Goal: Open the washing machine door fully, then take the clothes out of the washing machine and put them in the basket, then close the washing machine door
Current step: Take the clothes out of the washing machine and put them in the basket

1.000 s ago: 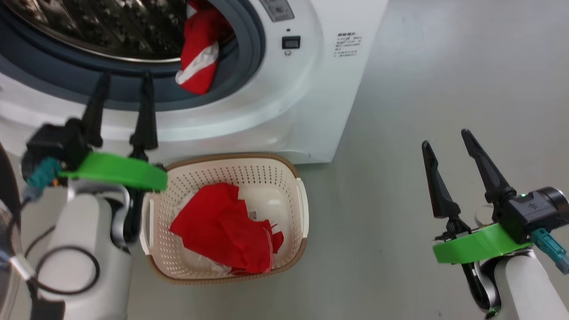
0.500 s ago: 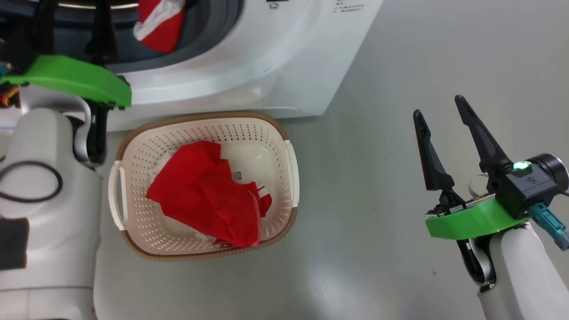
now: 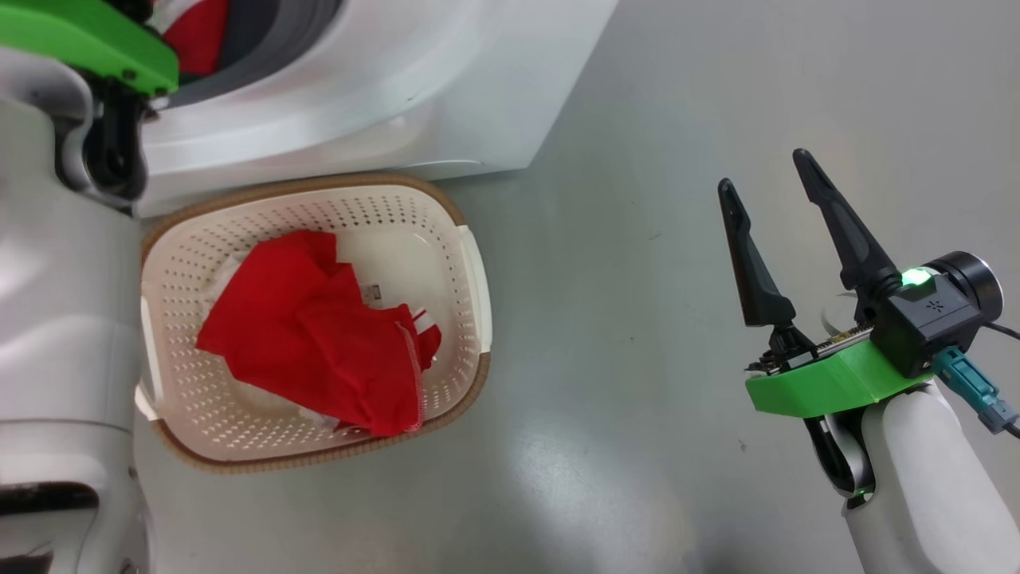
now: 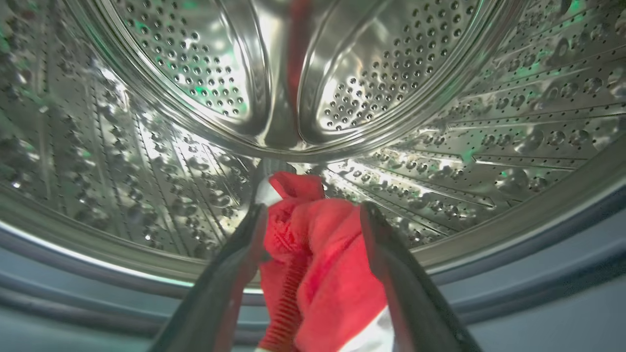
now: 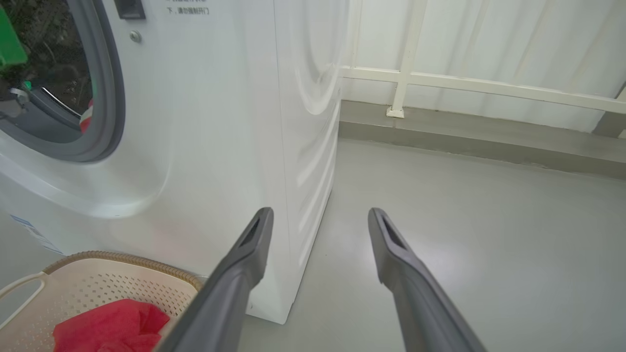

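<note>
With our left gripper (image 4: 313,210) spread wide astride the red garment (image 4: 318,278) draped at the front lip of the washing machine's drum (image 4: 195,73), gripping nothing yet, we should sink deeper before closing to catch a thick fold, our right gripper (image 3: 761,168) open, empty, well apart from the drum.

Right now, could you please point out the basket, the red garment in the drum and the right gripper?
basket (image 3: 358,211): head view, on its perforated far wall.
red garment (image 4: 323,264): left wrist view, on the middle of the fabric.
right gripper (image 3: 763,169): head view, midway between its fingertips.
</note>
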{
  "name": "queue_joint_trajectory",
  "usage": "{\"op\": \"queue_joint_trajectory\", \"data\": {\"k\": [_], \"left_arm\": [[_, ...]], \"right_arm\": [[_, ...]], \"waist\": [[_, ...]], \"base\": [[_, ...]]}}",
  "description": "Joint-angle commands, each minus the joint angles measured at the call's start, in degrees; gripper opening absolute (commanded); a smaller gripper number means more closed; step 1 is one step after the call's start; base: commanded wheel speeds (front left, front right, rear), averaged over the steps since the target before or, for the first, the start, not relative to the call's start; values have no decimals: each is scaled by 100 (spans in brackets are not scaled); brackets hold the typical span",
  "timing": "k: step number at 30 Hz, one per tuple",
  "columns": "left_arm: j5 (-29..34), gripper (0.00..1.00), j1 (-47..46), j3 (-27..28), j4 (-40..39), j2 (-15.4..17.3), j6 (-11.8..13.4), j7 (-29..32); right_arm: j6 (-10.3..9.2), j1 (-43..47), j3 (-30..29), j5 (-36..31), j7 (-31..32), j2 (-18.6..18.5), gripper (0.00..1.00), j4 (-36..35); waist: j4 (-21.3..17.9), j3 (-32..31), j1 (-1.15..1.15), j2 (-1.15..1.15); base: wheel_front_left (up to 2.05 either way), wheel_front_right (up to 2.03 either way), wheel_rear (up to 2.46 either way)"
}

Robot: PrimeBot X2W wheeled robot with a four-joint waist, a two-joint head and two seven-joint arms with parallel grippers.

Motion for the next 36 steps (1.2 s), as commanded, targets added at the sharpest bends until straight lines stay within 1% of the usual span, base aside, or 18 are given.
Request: {"op": "queue_joint_trajectory", "data": {"k": [1, 3, 6, 10, 19, 24, 25, 26, 27, 28, 32, 36], "left_arm": [[-142, 100, -82, -55, -98, 255, -36, 158], [-348, 100, -128, -243, -66, 332, -37, 479], [-489, 100, -168, -495, 40, 496, -37, 856], [-361, 100, -256, -755, 350, 726, -37, 1176], [-357, 100, -416, -947, 976, 779, -38, 1857], [-296, 100, -421, -1118, 1031, 782, -38, 1954], [-278, 75, -412, -1168, 1008, 790, -38, 1920], [-248, 40, -402, -1213, 990, 809, -38, 1854], [-223, 11, -393, -1244, 972, 823, -38, 1759], [-214, 0, -382, -1268, 950, 822, -38, 1666], [-353, 0, -292, -1343, 747, 737, -38, 1332], [-368, 0, -173, -1499, 574, 775, -38, 917]], "right_arm": [[35, -41, 149, 69, -36, 18, 100, -112], [35, -43, 144, 80, -36, 18, 100, -111], [35, -42, 191, 77, -36, 15, 100, -118], [35, -38, 330, 139, -36, 1, 100, -141], [35, 38, 495, 295, -36, -10, 100, -90], [35, 65, 528, 339, -36, -15, 100, -62], [35, 75, 538, 346, -36, -16, 100, -54], [35, 83, 548, 355, -36, -17, 100, -47], [35, 91, 557, 363, -36, -18, 100, -39], [35, 99, 565, 377, -36, -18, 100, -34], [35, 106, 639, 446, -36, -58, 100, -27], [35, 119, 674, 476, -36, -78, 100, -26]], "waist": [[-53, 39, -1, 0], [-75, 45, -1, 0], [-109, 32, -1, 0], [-172, -3, -1, 0], [-275, -137, -1, 0], [-310, -196, -1, 0], [-312, -208, -1, 0], [-314, -220, -1, 0], [-313, -231, -1, 0], [-311, -244, -1, 0], [-293, -273, -1, 0], [-249, -297, -1, 0]], "base": [[0, 0, 0], [0, 0, 0], [0, 0, 0], [0, 0, 0], [0, 0, 0], [0, 0, 0], [0, 0, 0], [0, 0, 0], [0, 0, 0], [0, 0, 0], [0, 0, 0], [0, 0, 0]]}}
